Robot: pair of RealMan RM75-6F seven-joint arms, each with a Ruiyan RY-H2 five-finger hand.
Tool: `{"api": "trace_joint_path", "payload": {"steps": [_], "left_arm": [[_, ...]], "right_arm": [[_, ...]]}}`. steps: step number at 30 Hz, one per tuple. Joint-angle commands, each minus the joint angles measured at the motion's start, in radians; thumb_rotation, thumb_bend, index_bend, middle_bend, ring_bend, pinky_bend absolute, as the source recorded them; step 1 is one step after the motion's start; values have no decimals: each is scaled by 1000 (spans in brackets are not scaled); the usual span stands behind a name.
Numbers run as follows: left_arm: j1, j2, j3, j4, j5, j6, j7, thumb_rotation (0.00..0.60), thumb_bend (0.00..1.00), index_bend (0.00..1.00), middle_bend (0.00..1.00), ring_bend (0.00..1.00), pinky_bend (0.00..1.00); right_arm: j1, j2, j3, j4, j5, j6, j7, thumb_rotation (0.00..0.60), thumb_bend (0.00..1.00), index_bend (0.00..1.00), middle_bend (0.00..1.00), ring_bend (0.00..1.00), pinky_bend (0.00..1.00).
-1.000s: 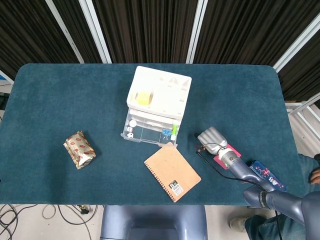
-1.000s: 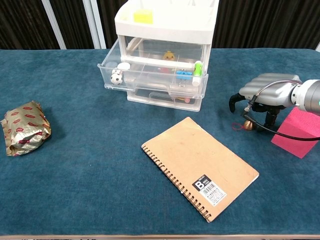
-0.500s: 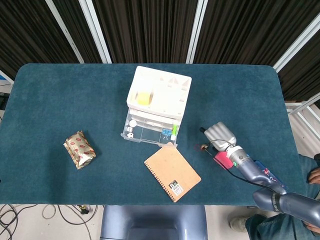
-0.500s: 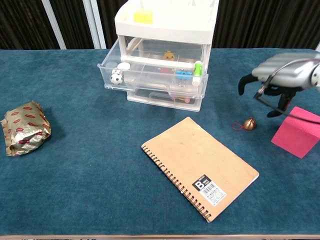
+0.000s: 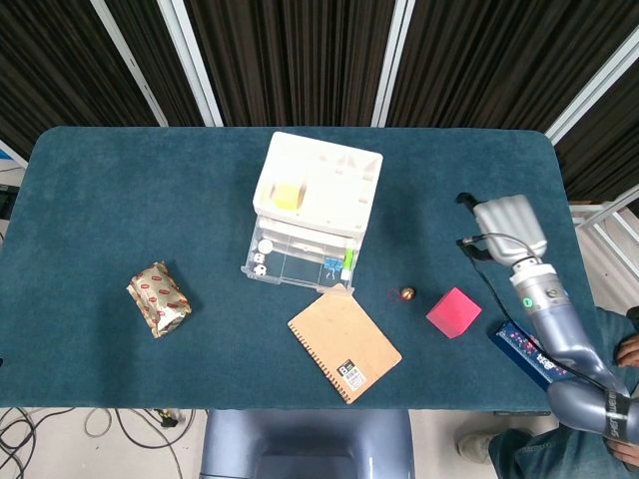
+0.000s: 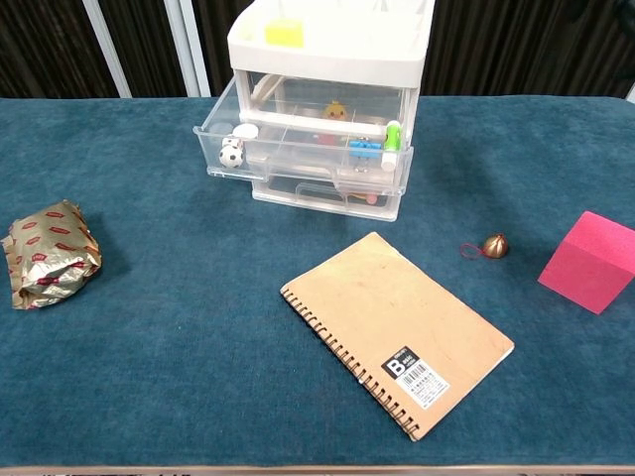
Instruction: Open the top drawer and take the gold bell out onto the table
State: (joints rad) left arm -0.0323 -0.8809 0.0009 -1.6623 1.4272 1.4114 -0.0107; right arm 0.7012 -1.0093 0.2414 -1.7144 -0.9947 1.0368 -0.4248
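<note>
The right hand (image 5: 507, 223) hangs above the far right of the table (image 5: 120, 190), well apart from everything on it, holding nothing; its back faces the head camera, but the fingertips show past it, spread apart (the chest view misses it, and the left hand shows in neither view). The gold bell (image 6: 495, 246) sits on the cloth with its red loop, between the spiral notebook (image 6: 397, 331) and the pink block (image 6: 594, 261), touching neither. The top drawer (image 6: 303, 138) of the clear drawer unit (image 5: 316, 208) stands pulled out. I judge the task essentially done; retreating well means lifting clear and wide of the bell, so no cable or finger nudges it
</note>
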Motion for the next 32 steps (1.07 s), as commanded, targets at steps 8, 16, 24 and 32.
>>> {"api": "trace_joint_path", "payload": {"steps": [8, 16, 24, 32], "left_arm": [[2, -1, -3, 1, 1, 10, 2, 600, 205, 104, 0, 0, 0], [6, -9, -11, 22, 22, 51, 24, 600, 205, 102, 0, 0, 0], [9, -7, -8, 43, 84, 95, -11, 600, 205, 101, 0, 0, 0], [3, -3, 1, 73, 123, 98, -58, 600, 205, 101, 0, 0, 0]], "right_arm": [[-214, 47, -41, -183, -62, 341, 9, 600, 190, 240, 162, 362, 261], [-399, -33, -148, -154, -269, 592, 71, 600, 163, 216, 160, 356, 251], [-520, -135, -263, -56, -392, 658, 119, 600, 163, 215, 160, 353, 251], [-552, -159, -311, 4, -464, 623, 135, 600, 163, 212, 157, 353, 251]]}}
